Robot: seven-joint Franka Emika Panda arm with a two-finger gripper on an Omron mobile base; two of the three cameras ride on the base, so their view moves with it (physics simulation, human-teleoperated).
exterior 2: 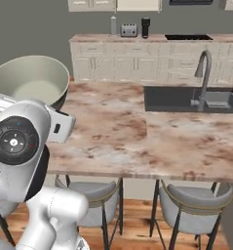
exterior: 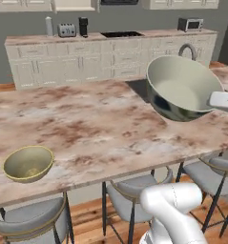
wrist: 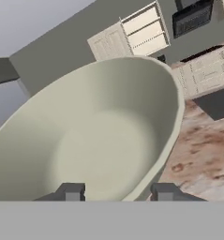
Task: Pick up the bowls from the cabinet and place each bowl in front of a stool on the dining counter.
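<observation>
My gripper [wrist: 118,191] is shut on the rim of the dark grey-green bowl [exterior: 180,88], one finger inside its cream interior and one outside. The bowl hangs tilted above the right part of the dining counter [exterior: 96,128], its hollow facing the hand. In the right base view the same bowl [exterior 2: 30,83] shows at the left, behind my arm. The olive-yellow bowl [exterior: 28,163] stands upright near the counter's front left edge, above a stool [exterior: 29,220]. Two more stools [exterior: 134,190] [exterior: 215,167] are tucked under the front edge. The cabinet [wrist: 144,30] stands open far behind.
A sink [exterior 2: 191,100] with a curved faucet [exterior 2: 203,78] is set into the counter's right end. The back run of cream drawers [exterior: 87,62] carries a toaster [exterior: 67,30], a microwave [exterior: 190,24] and a cooktop [exterior: 121,34].
</observation>
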